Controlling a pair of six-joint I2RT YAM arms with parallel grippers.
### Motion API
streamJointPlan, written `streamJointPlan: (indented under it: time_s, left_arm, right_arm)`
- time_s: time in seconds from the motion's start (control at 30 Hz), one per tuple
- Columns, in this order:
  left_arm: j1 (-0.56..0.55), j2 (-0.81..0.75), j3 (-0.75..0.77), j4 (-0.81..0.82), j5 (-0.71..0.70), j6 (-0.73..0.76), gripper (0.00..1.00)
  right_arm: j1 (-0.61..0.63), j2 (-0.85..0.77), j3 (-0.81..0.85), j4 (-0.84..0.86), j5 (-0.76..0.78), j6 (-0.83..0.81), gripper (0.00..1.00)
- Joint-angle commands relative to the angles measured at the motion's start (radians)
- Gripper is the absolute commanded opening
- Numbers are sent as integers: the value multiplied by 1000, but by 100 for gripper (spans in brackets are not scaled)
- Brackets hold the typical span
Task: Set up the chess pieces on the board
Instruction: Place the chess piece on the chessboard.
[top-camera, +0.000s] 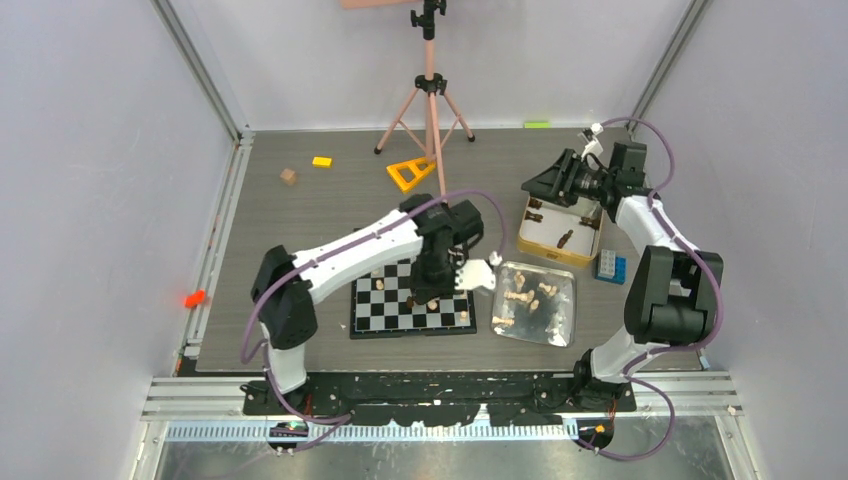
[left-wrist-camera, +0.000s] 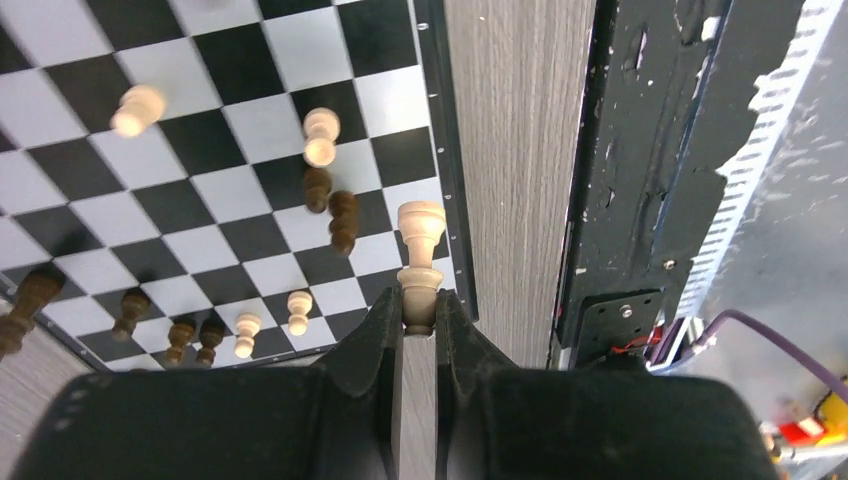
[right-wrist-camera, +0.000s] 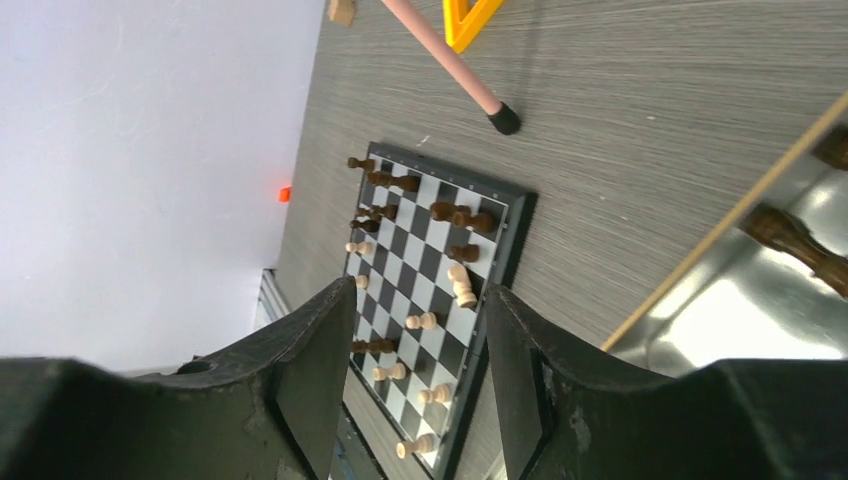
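The checkered board (top-camera: 390, 310) lies at the table's front centre, with several light and dark chess pieces (left-wrist-camera: 320, 135) standing on it. My left gripper (left-wrist-camera: 419, 318) is shut on a light tan piece (left-wrist-camera: 420, 245), held by its head over the board's border at one edge; in the top view the gripper (top-camera: 432, 297) is well above the board's right part. My right gripper (right-wrist-camera: 420, 330) is open and empty, and hangs high over the gold-rimmed tin (top-camera: 590, 250), as the top view (top-camera: 537, 186) shows. The right wrist view shows the board (right-wrist-camera: 500, 225) far below.
A shiny silver tray (top-camera: 566, 290) with several light pieces sits right of the board. The gold-rimmed tin holds dark pieces (right-wrist-camera: 795, 237). A blue block (top-camera: 609, 266) lies right of the tin. A tripod (top-camera: 430, 110), yellow triangle (top-camera: 411, 173) and small blocks stand at the back.
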Motion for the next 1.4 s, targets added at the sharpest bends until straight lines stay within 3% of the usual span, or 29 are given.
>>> streamJointPlan:
  time_s: [0.0,0.43,1.37]
  left_arm:
    - [-87,70,31,-73,-136,4,0]
    - [-187,270,69,-57,-292,-23,0]
    - [-230,346,116,-80,-380,-61,3]
  right_arm:
    - [-33,-70,-20,-76,36,-124,56]
    - [-57,-82,-32,-77,13,-134,54]
    - [-62,-42,-28,-62,-29,-117,53]
